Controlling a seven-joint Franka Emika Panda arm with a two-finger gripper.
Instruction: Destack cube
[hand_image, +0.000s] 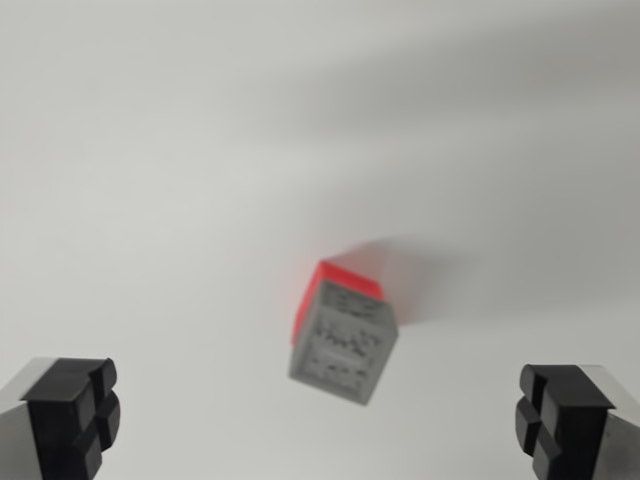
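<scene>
A grey cube (342, 343) with a dark speckled top sits stacked on a red cube (322, 283), whose side shows at the upper left of the stack. The stack stands on a white surface near the middle of the wrist view. My gripper (318, 420) hovers above it, open wide, with the left fingertip (75, 415) and the right fingertip (562, 415) at the bottom corners. Nothing is between the fingers. The picture is blurred.
The white tabletop (200, 150) fills the view. Soft grey shadows lie across the upper right and to the right of the stack.
</scene>
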